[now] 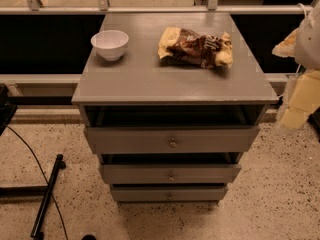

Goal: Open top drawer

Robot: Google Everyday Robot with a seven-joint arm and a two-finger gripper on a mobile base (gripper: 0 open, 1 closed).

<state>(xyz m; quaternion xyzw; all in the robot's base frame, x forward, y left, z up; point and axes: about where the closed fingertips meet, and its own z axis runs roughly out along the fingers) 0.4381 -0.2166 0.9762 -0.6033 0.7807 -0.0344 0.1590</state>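
The grey cabinet [150,79] stands in the middle of the view with three drawers. The top drawer [135,140] has the widest front and a small round metal knob [173,143]; it stands pulled out, with a dark gap between its front and the cabinet top. The two shorter drawers below [140,174] also stick out a little. My gripper [295,111] is at the right edge, pale and blurred, level with the cabinet's top right corner and apart from the drawer front.
A white bowl [110,44] and a crumpled yellow-brown chip bag [196,47] lie on the cabinet top. A black stand with a cable [47,196] lies on the speckled floor at the left. A rail [50,10] runs behind.
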